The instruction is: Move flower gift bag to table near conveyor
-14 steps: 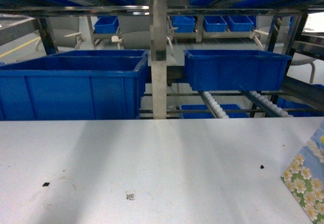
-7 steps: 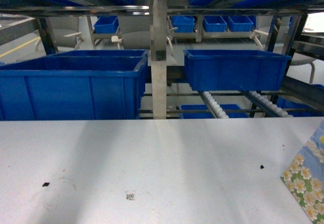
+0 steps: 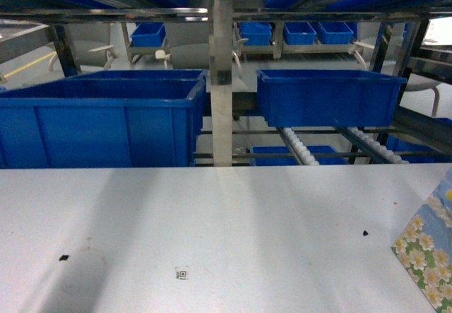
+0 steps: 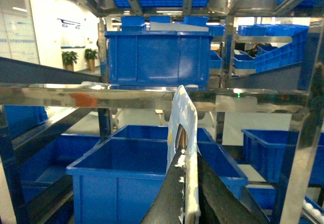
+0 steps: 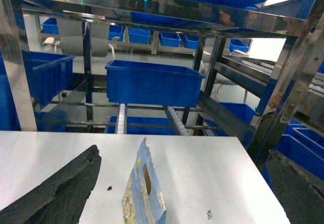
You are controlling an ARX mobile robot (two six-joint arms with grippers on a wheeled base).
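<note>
Partly cropped flower gift bag [image 3: 429, 260] on table [image 3: 226, 235].

Gift bag [image 3: 429, 260] stands on table [image 3: 233, 228] at far right edge (head view); conveyor [image 3: 304, 148] behind table, w/ bins [image 3: 99, 119] on its tracks, left & right.

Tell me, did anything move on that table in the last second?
Nothing visibly moved, and nothing was taken or released. Only a faint shadow on the table, near left, darkened. The flower gift bag stands at the same right edge; blue bins and conveyor are unchanged.
</note>
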